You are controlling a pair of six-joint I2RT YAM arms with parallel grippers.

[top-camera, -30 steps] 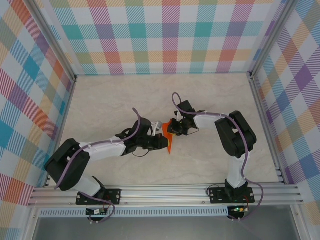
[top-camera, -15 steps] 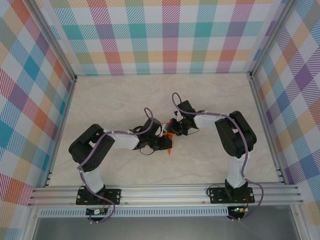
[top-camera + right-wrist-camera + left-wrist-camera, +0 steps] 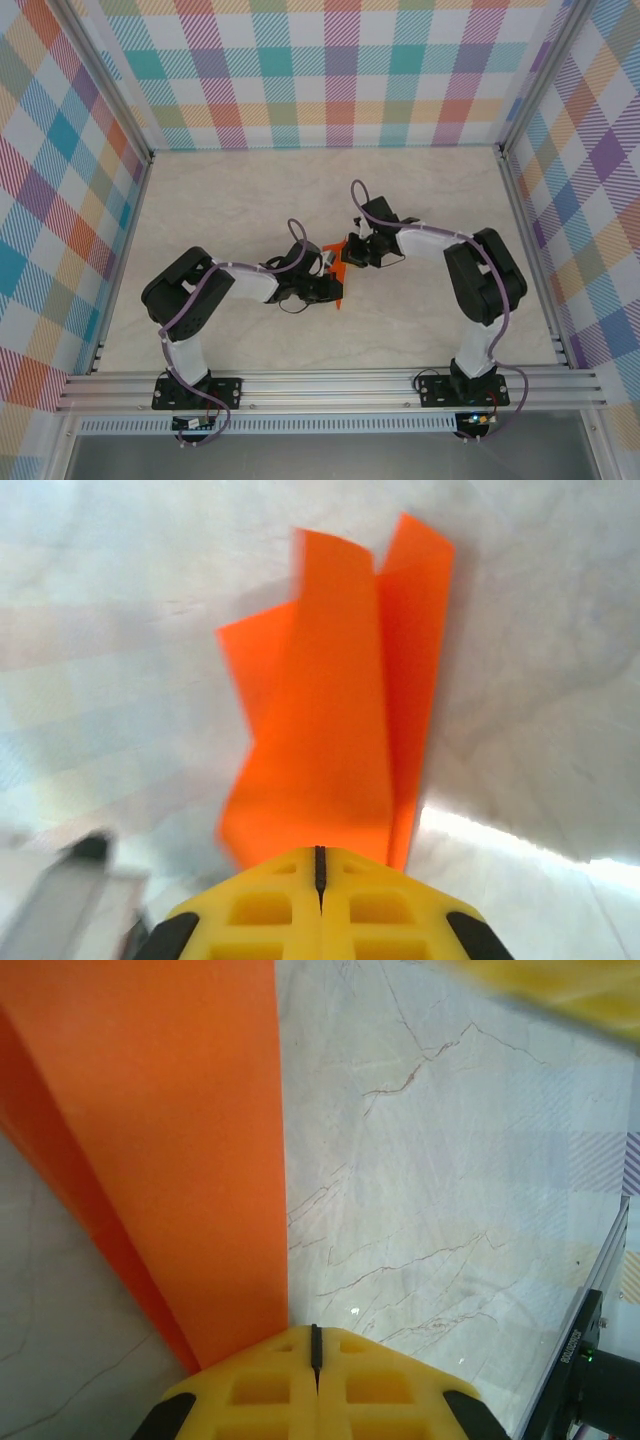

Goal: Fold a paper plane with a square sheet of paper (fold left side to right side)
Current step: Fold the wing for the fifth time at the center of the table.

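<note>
Where the two arms meet near the middle of the marble-patterned table [image 3: 250, 200], the orange paper plane [image 3: 338, 272] sits between their tips as a small narrow strip, partly hidden by the black wrists. The left gripper [image 3: 328, 290] comes at it from the near left and the right gripper [image 3: 352, 256] from the far right, the two close together. From the left wrist, the left gripper [image 3: 316, 1332] has its yellow pads pressed flat together, only a thin dark seam between them, and the paper [image 3: 180, 1140] runs up and away from their tip as a long flat band with a darker creased layer along its left edge, above the table [image 3: 450, 1180]. From the right wrist, the right gripper [image 3: 320, 855] is likewise closed to a hairline seam, empty above the near end of the paper [image 3: 330, 700], whose overlapping creased layers fan upward into separate flaps. A checked wall [image 3: 340, 70] encloses the table.
</note>
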